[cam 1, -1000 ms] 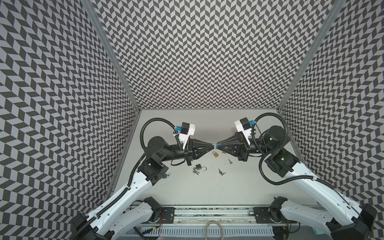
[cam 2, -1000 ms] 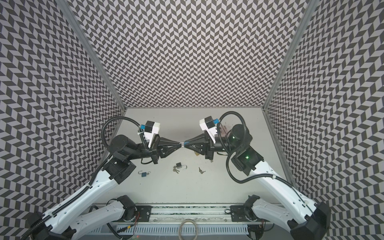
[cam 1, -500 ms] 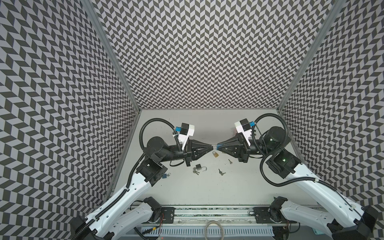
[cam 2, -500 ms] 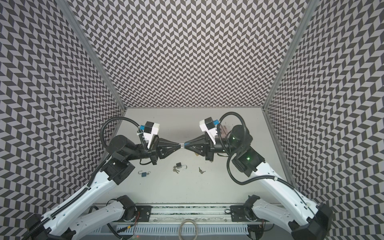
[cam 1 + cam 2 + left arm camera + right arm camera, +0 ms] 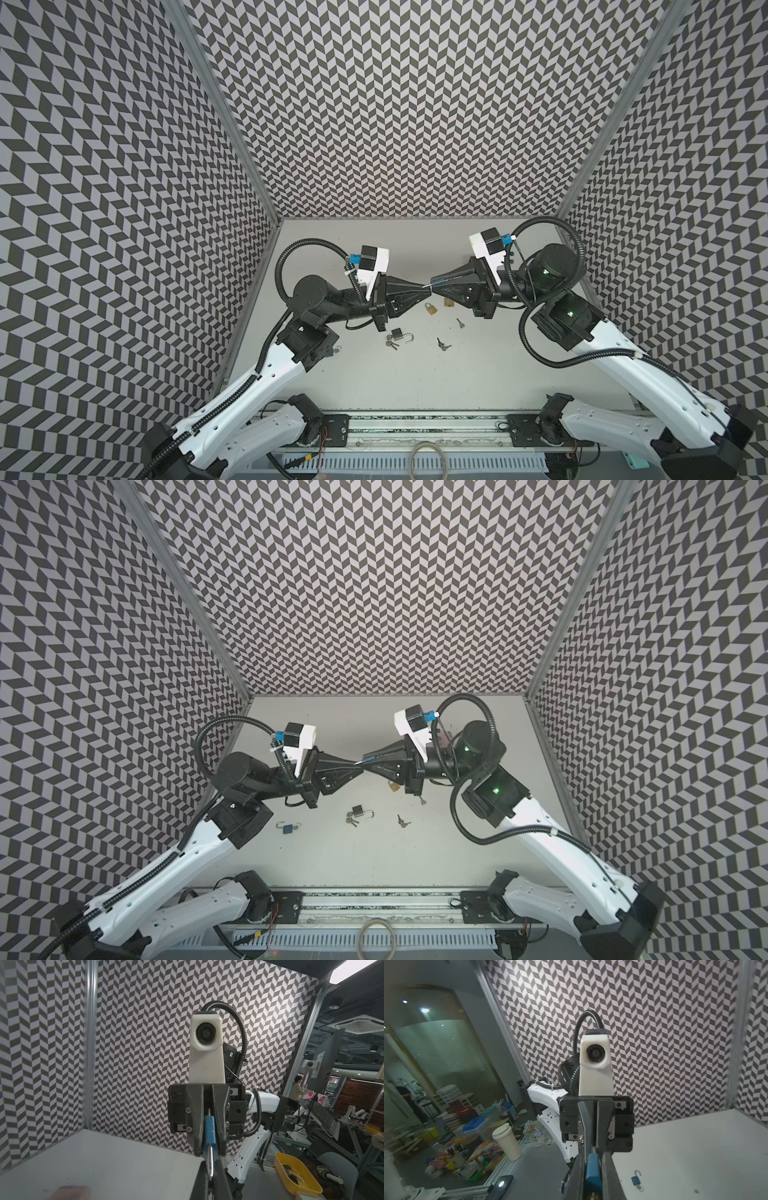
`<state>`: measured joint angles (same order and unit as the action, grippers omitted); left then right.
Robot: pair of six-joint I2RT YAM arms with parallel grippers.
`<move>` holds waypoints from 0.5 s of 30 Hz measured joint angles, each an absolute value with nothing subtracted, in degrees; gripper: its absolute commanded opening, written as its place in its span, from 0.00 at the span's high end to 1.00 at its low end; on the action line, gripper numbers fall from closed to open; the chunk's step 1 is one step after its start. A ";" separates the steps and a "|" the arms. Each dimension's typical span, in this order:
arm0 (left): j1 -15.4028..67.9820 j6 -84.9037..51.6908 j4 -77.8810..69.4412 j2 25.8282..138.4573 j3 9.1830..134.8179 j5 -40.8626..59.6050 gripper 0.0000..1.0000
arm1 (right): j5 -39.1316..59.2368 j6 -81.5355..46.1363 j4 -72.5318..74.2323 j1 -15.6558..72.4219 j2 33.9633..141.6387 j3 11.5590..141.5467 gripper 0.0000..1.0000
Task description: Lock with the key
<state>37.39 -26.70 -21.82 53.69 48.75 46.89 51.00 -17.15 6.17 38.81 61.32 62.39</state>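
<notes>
Here, right gripper (image 5: pixel 433 286) clamped on blue padlock (image 5: pixel 208 1134), left gripper (image 5: pixel 428 290) pinched on silver piece (image 5: pixel 211 1158) touching it

Your blue padlock (image 5: pixel 208 1132) has a smooth painted body and a shiny bare-metal shackle (image 5: pixel 211 1159). The small padlock (image 5: pixel 432 308) looks like brass, the table (image 5: pixel 415 395) smooth matt grey, the arm covers (image 5: pixel 278 374) glossy white plastic.

Above the middle of the desk (image 5: pixel 415 395) the left gripper (image 5: pixel 427 290) and right gripper (image 5: pixel 434 286) meet tip to tip, held padlock (image 5: pixel 208 1132) and key (image 5: pixel 211 1159) between them. Beneath lie a small padlock (image 5: pixel 431 308) and, right of it, a second small padlock (image 5: pixel 449 302). Nearer the front edge sit an open padlock (image 5: pixel 397 333), a key bunch (image 5: pixel 391 344) just beside it, and a key pair (image 5: pixel 442 344) to their right. A single key (image 5: pixel 459 323) lies behind and right of that pair; another padlock (image 5: pixel 287 828) lies near the left edge.
</notes>
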 measured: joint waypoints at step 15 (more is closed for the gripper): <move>33.32 -29.85 -18.11 51.16 48.75 51.00 0.51 | 50.74 -18.48 5.58 37.41 58.67 60.03 1.00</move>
<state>33.32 -29.85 -18.11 51.16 48.75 51.00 50.74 -18.48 5.58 37.41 58.67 60.03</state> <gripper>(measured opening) 0.488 0.105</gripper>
